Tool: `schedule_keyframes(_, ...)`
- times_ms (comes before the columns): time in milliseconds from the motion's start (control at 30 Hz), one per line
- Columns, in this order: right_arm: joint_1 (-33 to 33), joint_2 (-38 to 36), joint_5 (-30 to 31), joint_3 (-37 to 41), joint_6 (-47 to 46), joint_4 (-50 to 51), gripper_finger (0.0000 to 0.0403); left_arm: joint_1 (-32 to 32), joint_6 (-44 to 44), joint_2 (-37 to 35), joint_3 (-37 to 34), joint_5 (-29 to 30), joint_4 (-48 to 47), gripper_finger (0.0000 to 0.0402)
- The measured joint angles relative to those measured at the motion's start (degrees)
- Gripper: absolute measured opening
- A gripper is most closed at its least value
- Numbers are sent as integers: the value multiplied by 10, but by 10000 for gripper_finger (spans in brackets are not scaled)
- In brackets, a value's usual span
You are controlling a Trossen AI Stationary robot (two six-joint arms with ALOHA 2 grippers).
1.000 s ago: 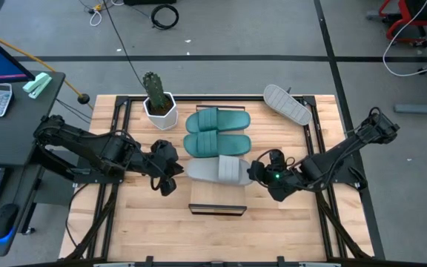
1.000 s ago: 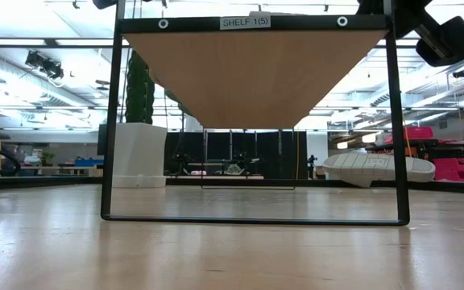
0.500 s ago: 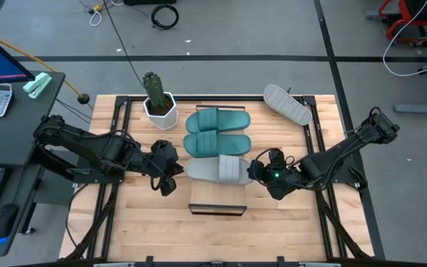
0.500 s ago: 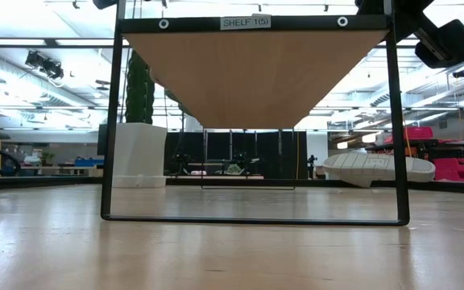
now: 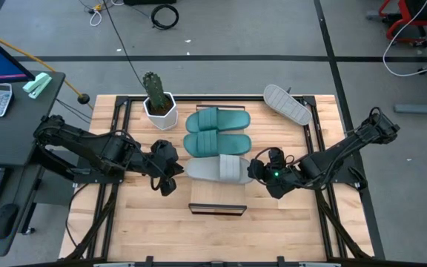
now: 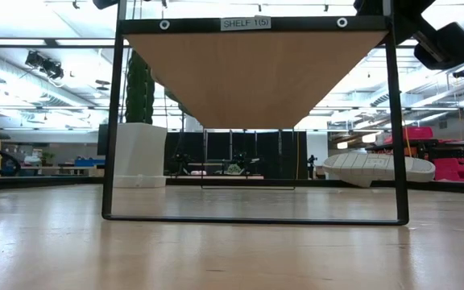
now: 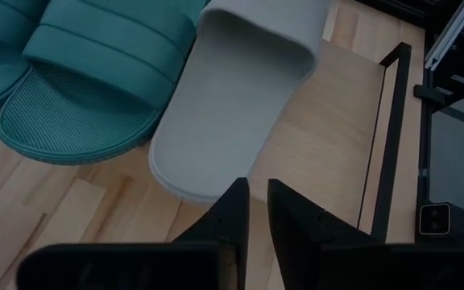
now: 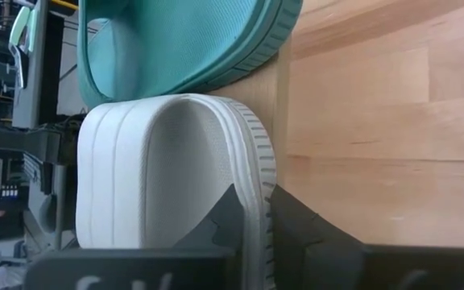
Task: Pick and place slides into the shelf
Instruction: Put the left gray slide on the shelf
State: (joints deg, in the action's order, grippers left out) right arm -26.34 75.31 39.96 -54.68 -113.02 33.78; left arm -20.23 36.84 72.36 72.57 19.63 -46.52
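Observation:
Two teal slides (image 5: pixel 217 119) (image 5: pixel 217 143) lie side by side on the shelf (image 5: pixel 217 196), a light-wood board on a black frame (image 6: pixel 256 72). A light grey slide (image 5: pixel 215 169) lies next to them on the board. My right gripper (image 5: pixel 255 170) is at its toe end, shut on its edge. My left gripper (image 5: pixel 176 173) is shut just off its heel end (image 7: pixel 185 179) and does not touch it. The second grey slide (image 5: pixel 286 104) rests sole up on the table's far right part, also seen in the low view (image 6: pixel 377 167). My right gripper (image 8: pixel 252 197) pinches the grey slide's grooved sole edge (image 8: pixel 258 173) at the toe end between its two fingers. It slants down from the table's right. The slide lies flat across the shelf board beside the teal pair.
A potted cactus (image 5: pixel 158 100) stands at the table's far left, beside the shelf's far end. The shelf's black frame legs (image 6: pixel 113 121) stand on the plank table. A bare stretch of board (image 7: pixel 329 137) lies on the near side of the grey slide.

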Motion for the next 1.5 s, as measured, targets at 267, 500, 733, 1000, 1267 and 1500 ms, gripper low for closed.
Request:
schedule_keyframes(267, 3, 0, 0, 0, 1, 1, 55, 0, 0, 0, 0, 0, 0, 53)
schedule_keyframes(500, 4, 0, 0, 0, 1, 2, 71, 0, 0, 0, 0, 0, 2, 49)
schedule_keyframes(733, 4, 0, -11, 0, 0, 2, 95, 0, 0, 0, 0, 0, 15, 56)
schedule_keyframes(1000, 4, 0, -26, 0, 1, 1, 121, 0, 0, 0, 0, 0, 18, 49)
schedule_keyframes(1267, 4, 0, -29, 0, 1, 0, 145, 0, 0, 0, 0, 0, 19, 53)
schedule_keyframes(1500, 19, 0, -35, 0, 11, 0, 157, 0, 0, 0, 0, 0, 22, 50)
